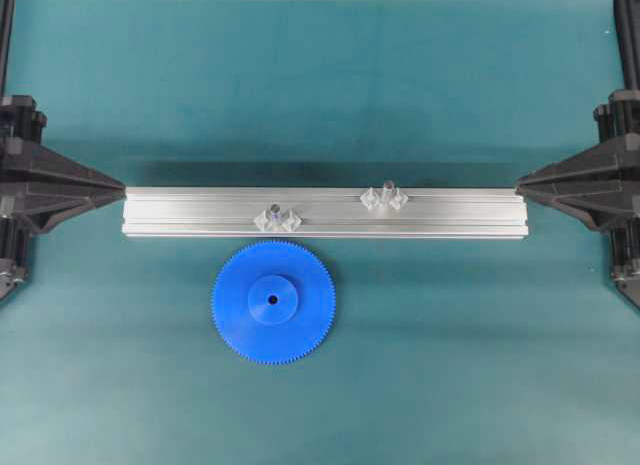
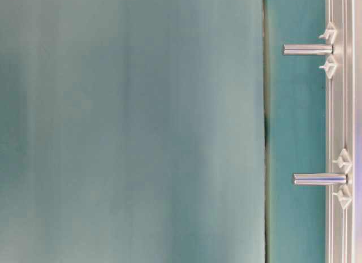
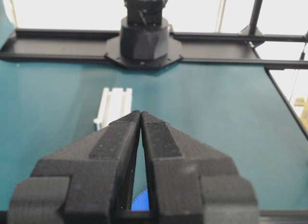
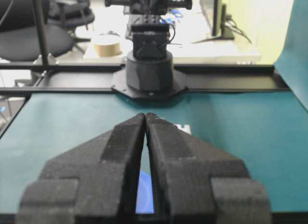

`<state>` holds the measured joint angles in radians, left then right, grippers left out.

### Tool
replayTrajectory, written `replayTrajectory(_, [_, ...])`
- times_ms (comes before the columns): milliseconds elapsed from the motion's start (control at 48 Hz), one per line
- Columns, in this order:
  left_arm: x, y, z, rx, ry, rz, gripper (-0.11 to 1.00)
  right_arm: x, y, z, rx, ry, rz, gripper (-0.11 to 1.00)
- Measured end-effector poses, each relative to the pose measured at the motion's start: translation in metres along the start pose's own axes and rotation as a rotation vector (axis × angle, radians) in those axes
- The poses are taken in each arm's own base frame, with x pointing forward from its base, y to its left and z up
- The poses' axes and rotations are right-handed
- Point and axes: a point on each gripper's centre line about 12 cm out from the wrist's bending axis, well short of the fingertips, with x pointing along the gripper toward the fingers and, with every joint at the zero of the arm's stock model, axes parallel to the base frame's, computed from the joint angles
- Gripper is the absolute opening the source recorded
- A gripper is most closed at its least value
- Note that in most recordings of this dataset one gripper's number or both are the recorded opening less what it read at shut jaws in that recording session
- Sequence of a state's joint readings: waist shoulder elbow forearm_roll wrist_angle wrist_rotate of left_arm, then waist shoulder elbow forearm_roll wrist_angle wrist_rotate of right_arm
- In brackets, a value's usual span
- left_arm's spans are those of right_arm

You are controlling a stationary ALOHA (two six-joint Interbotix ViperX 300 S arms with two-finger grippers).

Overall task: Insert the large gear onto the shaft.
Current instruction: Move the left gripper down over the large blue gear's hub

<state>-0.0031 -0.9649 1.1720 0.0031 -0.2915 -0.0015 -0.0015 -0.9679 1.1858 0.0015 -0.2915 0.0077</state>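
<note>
Nothing of the insertion is done yet, judging by how things lie. Gear [image 1: 273, 302] lies flat on the tabletop, hub up, centre hole visible, just beside the rail [image 1: 325, 213] on its near-edge side, a bit left of the tabletop's middle. No end effector touches it.

Two pins stand on the rail w/ clear mounts: one [image 1: 272, 214] almost directly beyond the gear, the other [image 1: 388, 191] further toward the right edge. Both bare, nothing slid on either. Can't tell from the pics which pin is the target shaft; the one by the gear looks the likelier, but that's a guess.

Left end effector [image 3: 140, 119] sits at the left edge, tips pressed together, holding nothing. Right end effector [image 4: 145, 120] at the right edge, same: tips together, empty. Both well apart from the gear, pointing inward at the rail ends.

Left to do, by my read: all of it. Reach to gear, grasp it, lift, line hole over pin, lower on.
</note>
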Motion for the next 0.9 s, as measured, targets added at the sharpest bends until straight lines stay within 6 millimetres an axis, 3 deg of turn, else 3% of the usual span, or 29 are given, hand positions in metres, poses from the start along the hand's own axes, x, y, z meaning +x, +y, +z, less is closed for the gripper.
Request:
replayTrajectory(125, [0.011,-0.006,0.005,0.005,0.075,-0.029,0.0,0.0,-0.001,-0.003,0.036,0.035,-0.008,0.09])
replayTrajectory(355, [0.046,-0.01,0.009,0.005,0.25,-0.042,0.0,-0.003,0.0,-0.002,0.104,0.191,-0.012,0.08])
replayTrajectory(584, [0.084,-0.017,-0.031,0.01,0.457,-0.061,0.0,-0.006,0.001,-0.01,0.106,0.333,-0.013,0.08])
replayTrajectory(897, [0.122,-0.024,-0.056,-0.008,0.557,-0.068,0.0,-0.008,0.001,-0.033,0.109,0.512,-0.016,0.1])
